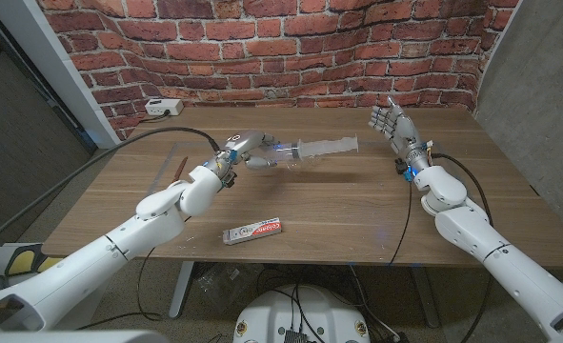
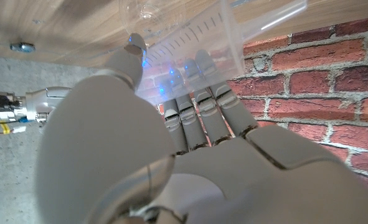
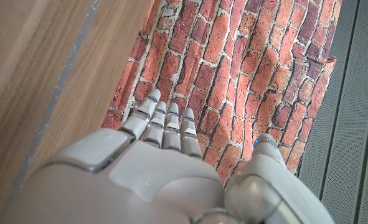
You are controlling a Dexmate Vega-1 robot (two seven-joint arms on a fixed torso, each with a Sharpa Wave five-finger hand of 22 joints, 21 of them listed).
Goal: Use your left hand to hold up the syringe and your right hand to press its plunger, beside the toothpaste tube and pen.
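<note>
Syringe (image 1: pixel 311 148) aloft above table (image 1: pixel 357 205) centre, left hand (image 1: pixel 248 151) gripping barrel.
Right hand (image 1: pixel 392 124) at syringe's 3 o'clock, fingers apart, empty.
Tube (image 1: pixel 252 232) at 7 o'clock.
Left wrist: fingers (image 2: pixel 199 93) wrap barrel.
Advice: palm meets plunger squarely, push along axis.

Syringe (image 1: pixel 310 149) barrel end hidden inside left hand (image 1: pixel 248 151); plunger blurred. Tube's large brand lettering readable. Pen (image 1: pixel 181 171) half hidden behind left arm.

Left robot hand (image 1: pixel 246 151) raised, fingers curled in grip; right robot hand (image 1: pixel 392 122) upright, fingers apart.
</note>
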